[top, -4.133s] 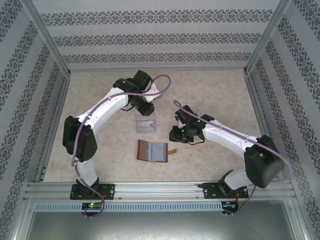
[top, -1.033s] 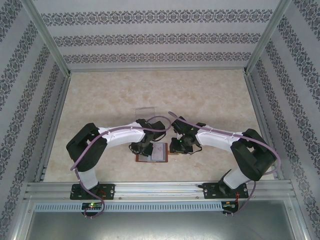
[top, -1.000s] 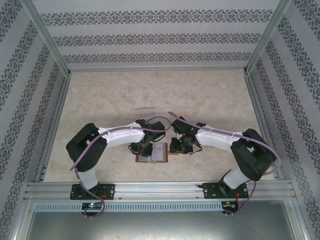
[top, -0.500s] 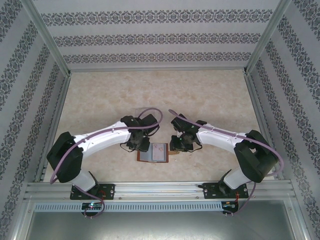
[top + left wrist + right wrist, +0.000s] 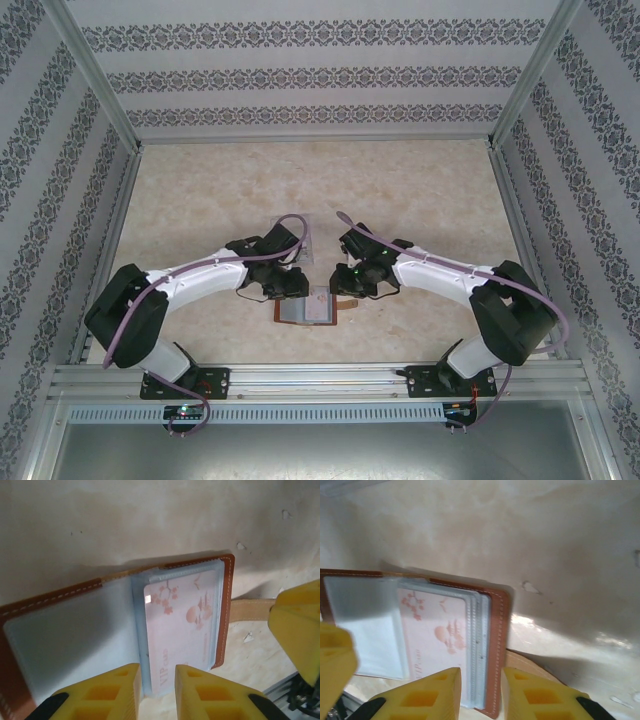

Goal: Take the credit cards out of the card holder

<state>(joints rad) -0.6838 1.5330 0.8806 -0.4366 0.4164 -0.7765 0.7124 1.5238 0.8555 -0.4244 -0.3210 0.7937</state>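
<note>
Holder: card holder (image 5: 308,306) lies open and flat on worktop (image 5: 420,180), betw. both hands.
Card: pink credit card (image 5: 182,625) sits in holder's strap-side pocket, under clear sleeve; other pocket looks empty.
L hand: left hand (image 5: 156,692) at holder's edge by the fold; fingers slightly spread, narrow slit, nothing pinched.
R hand: right hand (image 5: 481,695) at holder's strap-side edge, near strap tab (image 5: 250,611); slightly spread too, holds nothing.
Risk 1: slit may nip sleeve w/ card, so whole holder lifts.
Risk 2: holder unpinned, so prob. slides.
Risk 3: hands just beside each other over holder; could clash.
Room: open worktop beyond holder's far side; front rail (image 5: 320,372) near; side walls well apart.
</note>
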